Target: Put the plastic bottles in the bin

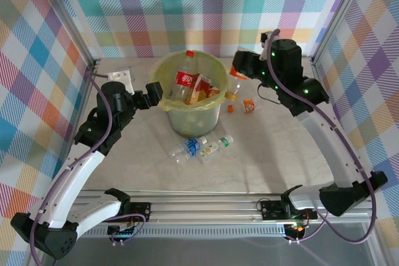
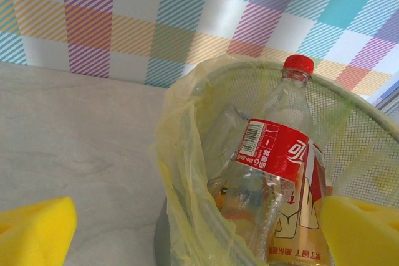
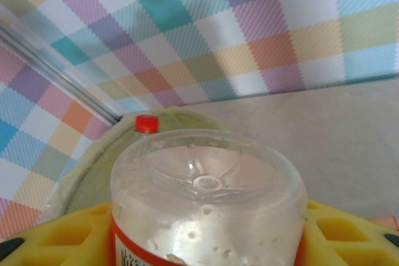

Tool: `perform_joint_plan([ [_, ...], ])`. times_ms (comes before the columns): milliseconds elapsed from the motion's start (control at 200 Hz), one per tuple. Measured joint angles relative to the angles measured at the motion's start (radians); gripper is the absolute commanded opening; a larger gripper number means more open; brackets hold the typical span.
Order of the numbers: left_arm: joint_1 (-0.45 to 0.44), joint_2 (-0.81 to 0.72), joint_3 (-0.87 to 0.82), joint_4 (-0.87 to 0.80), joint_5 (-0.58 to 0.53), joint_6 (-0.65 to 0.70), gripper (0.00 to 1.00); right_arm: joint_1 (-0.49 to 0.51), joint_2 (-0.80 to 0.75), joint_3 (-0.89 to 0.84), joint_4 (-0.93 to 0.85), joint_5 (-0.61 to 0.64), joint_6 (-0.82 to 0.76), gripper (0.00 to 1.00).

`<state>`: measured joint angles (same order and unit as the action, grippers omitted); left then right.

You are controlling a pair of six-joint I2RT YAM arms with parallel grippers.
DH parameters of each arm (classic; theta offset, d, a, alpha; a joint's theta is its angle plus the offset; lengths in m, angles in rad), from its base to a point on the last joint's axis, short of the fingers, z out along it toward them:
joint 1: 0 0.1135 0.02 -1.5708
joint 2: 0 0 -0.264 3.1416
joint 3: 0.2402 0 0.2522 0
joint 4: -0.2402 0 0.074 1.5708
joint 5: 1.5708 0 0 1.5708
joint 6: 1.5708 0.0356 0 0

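Note:
The bin [image 1: 187, 119] is a pale green bucket with a yellow-green bag, standing mid-table. Inside it a red-labelled bottle [image 1: 184, 79] stands upright beside a red-and-beige carton [image 1: 200, 88]. My left gripper [image 1: 153, 92] hangs open at the bin's left rim; across the bag edge [image 2: 187, 172] the red-labelled bottle [image 2: 274, 154] shows between its yellow fingers [image 2: 34, 228]. My right gripper [image 1: 239, 73] is shut on an orange-labelled bottle [image 1: 235, 86] by the bin's right rim. The wrist view shows that bottle's clear base [image 3: 206, 191] facing the camera.
Two more bottles lie in front of the bin, one with a blue label [image 1: 187, 149] and one with a green cap [image 1: 216, 146]. Small orange items [image 1: 248, 105] sit right of the bin. A white camera mount is on my left arm. Checked walls enclose the table.

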<state>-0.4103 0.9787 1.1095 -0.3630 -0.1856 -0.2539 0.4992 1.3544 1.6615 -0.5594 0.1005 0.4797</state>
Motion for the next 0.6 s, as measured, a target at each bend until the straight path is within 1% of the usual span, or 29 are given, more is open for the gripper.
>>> perform_joint_plan([
  [230, 0.000, 0.000, -0.008, 0.000, 0.000, -0.011, 1.00, 0.057, 0.164, 0.151, 0.014, -0.034, -0.014, 0.51],
  [415, 0.000, 0.000, -0.008, 0.000, 0.000, -0.012, 1.00, 0.084, 0.312, 0.260, 0.018, -0.056, -0.017, 0.53],
  [600, 0.000, -0.001, -0.008, 0.000, 0.000, -0.012, 1.00, 0.092, 0.420, 0.304, 0.006, -0.074, -0.005, 0.53],
])
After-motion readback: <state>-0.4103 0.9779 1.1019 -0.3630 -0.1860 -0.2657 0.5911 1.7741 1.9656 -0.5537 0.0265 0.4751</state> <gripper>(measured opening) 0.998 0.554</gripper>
